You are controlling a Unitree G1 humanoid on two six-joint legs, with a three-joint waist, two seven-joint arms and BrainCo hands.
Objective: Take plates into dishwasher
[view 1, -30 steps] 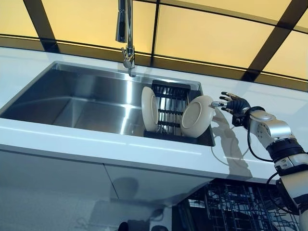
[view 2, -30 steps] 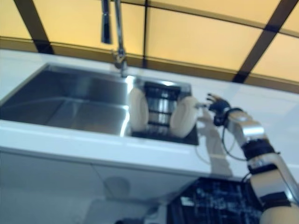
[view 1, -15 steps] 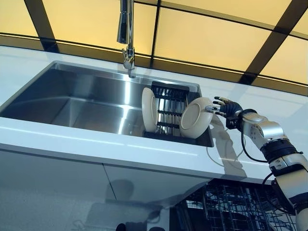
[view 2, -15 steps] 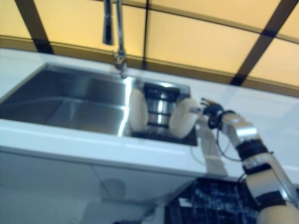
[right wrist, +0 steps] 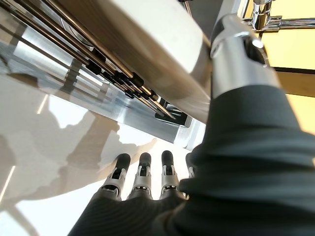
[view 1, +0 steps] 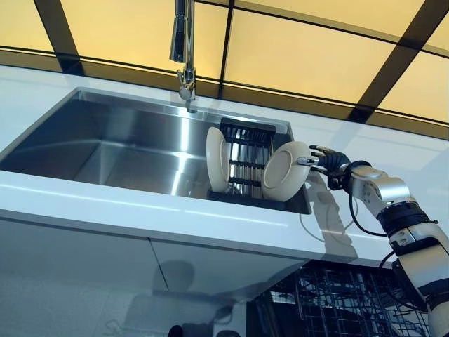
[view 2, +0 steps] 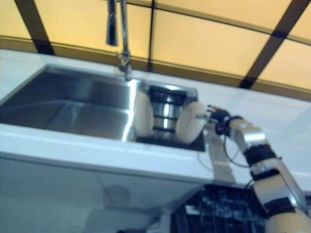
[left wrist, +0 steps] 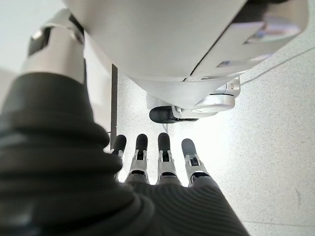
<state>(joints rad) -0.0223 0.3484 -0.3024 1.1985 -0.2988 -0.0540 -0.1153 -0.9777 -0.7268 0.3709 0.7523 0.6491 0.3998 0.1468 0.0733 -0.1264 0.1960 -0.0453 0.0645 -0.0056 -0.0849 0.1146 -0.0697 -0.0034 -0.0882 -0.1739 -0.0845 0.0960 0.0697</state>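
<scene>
bright, warm yellow backlight up top | glare streaks on the steel sink [view 1: 126,144] | right eye view blurry, left sharp

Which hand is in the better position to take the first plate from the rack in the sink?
The right hand: it is open at the rim of the nearer plate. The left hand hangs low over the floor.
</scene>
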